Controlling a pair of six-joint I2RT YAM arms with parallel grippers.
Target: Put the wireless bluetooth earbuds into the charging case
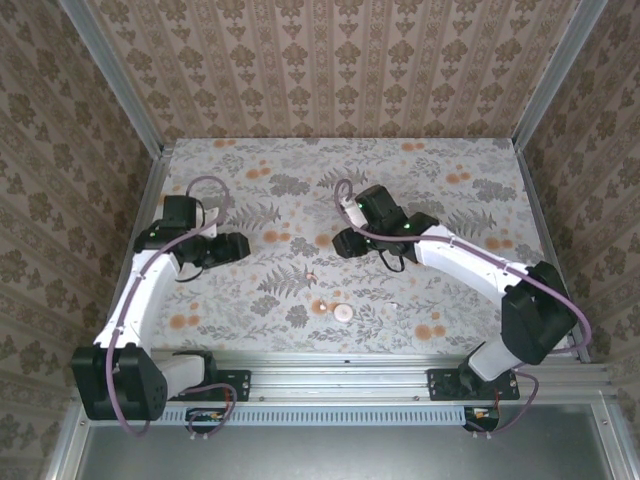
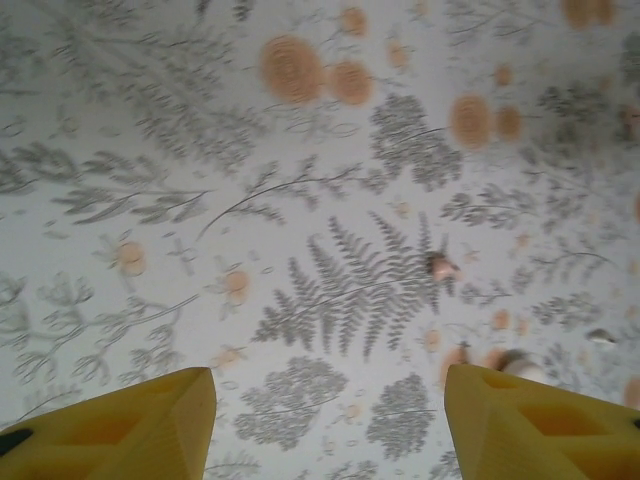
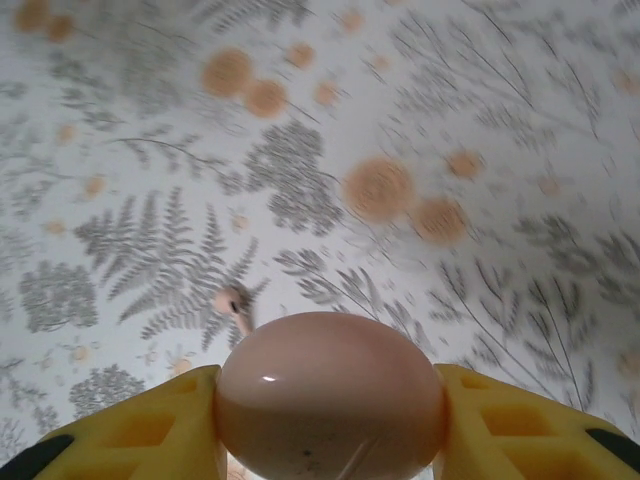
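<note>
My right gripper (image 3: 330, 425) is shut on the charging case (image 3: 330, 385), a smooth salmon-pink rounded shell pinched between the two yellow fingers. In the top view this gripper (image 1: 345, 242) hangs over the middle of the table. One tiny pinkish earbud (image 3: 232, 303) with a short stem lies on the fern print beyond the case, and also in the left wrist view (image 2: 440, 266). My left gripper (image 2: 330, 425) is open above the cloth with nothing between its fingers; from above it (image 1: 240, 247) sits left of centre.
A paler pinkish-white round piece (image 1: 343, 312) lies toward the near edge, half hidden behind my left gripper's right finger (image 2: 520, 365); I cannot tell what it is. A small white bit (image 1: 397, 306) lies to its right. Papered walls enclose the table on three sides.
</note>
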